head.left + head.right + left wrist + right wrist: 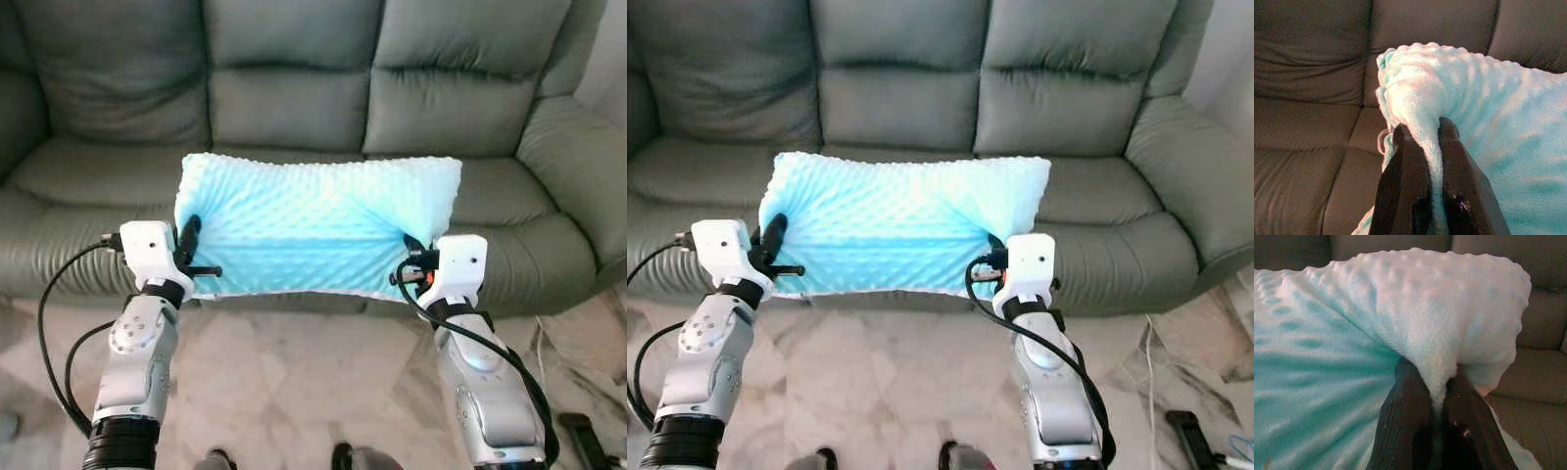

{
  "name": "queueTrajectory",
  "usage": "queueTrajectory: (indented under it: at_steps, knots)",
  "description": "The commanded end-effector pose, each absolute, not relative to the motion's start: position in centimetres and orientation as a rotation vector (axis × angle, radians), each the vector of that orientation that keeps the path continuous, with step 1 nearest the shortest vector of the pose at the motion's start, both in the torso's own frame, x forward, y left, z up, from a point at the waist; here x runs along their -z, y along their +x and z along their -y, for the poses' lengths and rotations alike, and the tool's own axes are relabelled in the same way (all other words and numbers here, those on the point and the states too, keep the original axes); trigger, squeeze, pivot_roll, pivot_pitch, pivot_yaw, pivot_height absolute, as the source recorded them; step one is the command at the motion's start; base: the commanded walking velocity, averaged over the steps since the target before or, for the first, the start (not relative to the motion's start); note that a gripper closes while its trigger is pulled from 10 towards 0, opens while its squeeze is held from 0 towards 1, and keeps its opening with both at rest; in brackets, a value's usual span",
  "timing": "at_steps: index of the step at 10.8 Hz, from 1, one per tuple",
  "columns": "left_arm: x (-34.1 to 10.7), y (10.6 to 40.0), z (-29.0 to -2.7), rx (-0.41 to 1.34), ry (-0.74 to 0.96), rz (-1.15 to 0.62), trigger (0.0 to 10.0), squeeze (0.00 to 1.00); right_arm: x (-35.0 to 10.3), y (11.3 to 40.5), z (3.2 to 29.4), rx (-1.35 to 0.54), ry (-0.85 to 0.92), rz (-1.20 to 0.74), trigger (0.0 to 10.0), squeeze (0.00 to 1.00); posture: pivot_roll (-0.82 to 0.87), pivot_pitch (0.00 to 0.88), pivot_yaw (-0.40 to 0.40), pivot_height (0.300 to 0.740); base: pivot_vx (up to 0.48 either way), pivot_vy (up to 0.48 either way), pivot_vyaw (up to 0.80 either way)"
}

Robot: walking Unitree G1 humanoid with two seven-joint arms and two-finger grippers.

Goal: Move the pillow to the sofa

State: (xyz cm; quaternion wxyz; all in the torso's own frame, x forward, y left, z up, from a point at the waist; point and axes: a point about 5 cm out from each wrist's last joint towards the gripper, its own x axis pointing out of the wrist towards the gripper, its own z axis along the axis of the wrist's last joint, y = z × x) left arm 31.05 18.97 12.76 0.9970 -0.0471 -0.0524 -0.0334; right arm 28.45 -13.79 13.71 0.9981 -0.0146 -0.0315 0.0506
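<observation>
Grey-green leather sofa and pale marble floor

The wide grey-green leather sofa [294, 108] has three seat cushions and a padded armrest on the robot's right; the fluffy light-blue dotted pillow [313, 225] is over its middle seat (if it rests on the leather or is only held above, I cannot tell). In front, the pale marble-patterned tile floor [294, 382] carries a small black flat object [1187, 431] at the right edge.

Big grey-green leather sofa [294, 88] with three seat cushions, sitting on a pale marbled tile floor [294, 392], lit pretty evenly.
</observation>
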Motion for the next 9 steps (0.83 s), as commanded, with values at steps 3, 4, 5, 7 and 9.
queueTrajectory:
  at_steps: [3,4,5,7,9]
  knots:
    - [-12.7,30.9,-18.2,0.105,-0.105,0.103,10.0,0.0,-14.5,28.3,14.1,-0.082,-0.046,0.104,10.0,0.0,-0.14,0.201,-0.038,0.74,0.48,0.0,0.0]
    - [-12.5,30.8,-18.0,0.112,-0.106,0.098,10.0,0.0,-14.5,28.3,14.1,-0.082,-0.048,0.102,10.0,0.0,-0.14,0.202,-0.038,0.74,0.48,0.0,0.0]
    - [-12.4,30.7,-17.9,0.122,-0.107,0.091,10.0,0.0,-14.5,28.3,14.0,-0.082,-0.049,0.099,10.0,0.0,-0.13,0.203,-0.038,0.74,0.48,0.0,0.0]
    - [-12.2,30.7,-17.7,0.129,-0.113,0.084,10.0,0.0,-14.4,28.3,14.0,-0.081,-0.051,0.097,10.0,0.0,-0.14,0.204,-0.039,0.74,0.48,0.0,0.0]
    - [-12.1,30.7,-17.6,0.136,-0.12,0.074,10.0,0.0,-14.4,28.3,14.0,-0.077,-0.057,0.094,10.0,0.0,-0.14,0.205,-0.041,0.74,0.48,0.0,0.0]
